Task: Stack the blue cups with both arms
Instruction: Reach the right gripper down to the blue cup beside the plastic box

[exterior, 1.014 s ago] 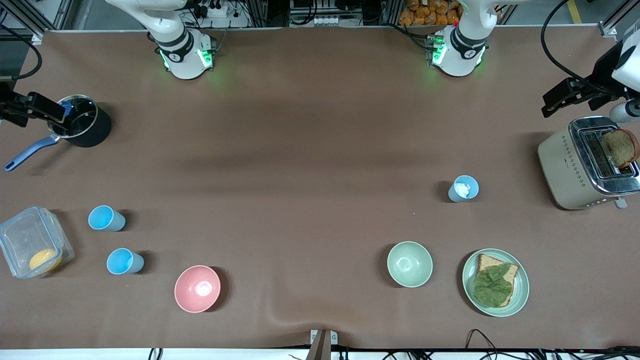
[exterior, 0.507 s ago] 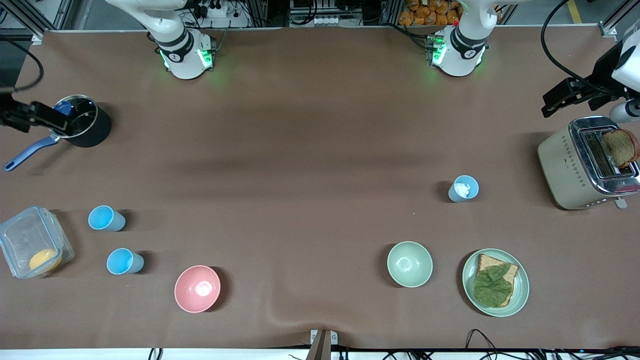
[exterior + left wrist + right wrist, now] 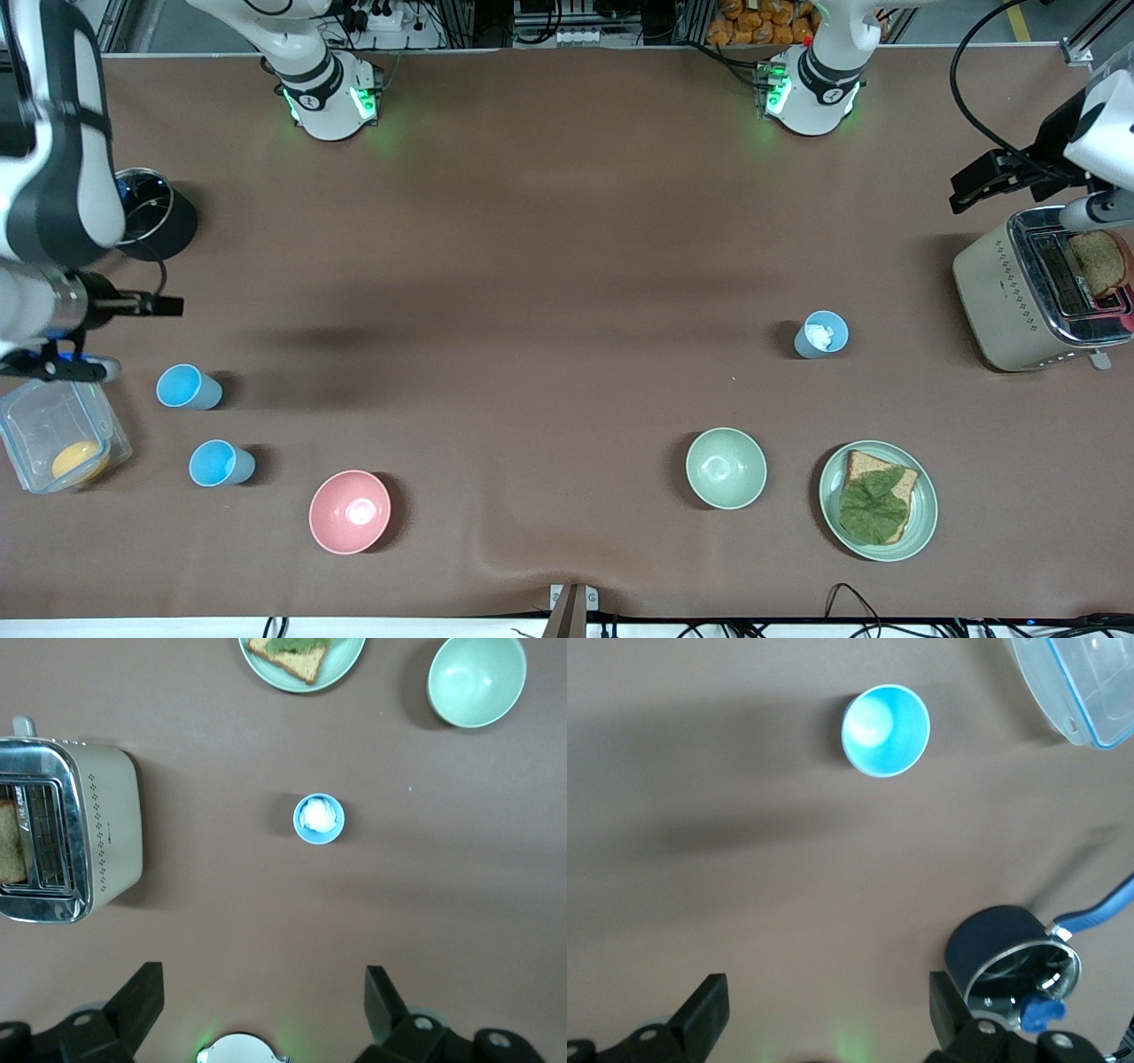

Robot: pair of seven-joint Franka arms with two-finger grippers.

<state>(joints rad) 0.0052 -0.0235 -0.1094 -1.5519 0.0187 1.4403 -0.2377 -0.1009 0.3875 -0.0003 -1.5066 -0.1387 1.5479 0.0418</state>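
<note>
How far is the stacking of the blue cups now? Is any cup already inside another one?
Done: nothing. All three blue cups stand apart on the table: two toward the right arm's end, one with something white inside toward the left arm's end.

In hand: nothing. The right gripper is open above the table near the first cup; the left gripper is open high above the table beside the toaster.

Left: every pick and stack.

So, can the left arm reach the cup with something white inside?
Probably yes: the left gripper hangs open above bare table, and that cup stands alone, with the toaster well apart.
</note>
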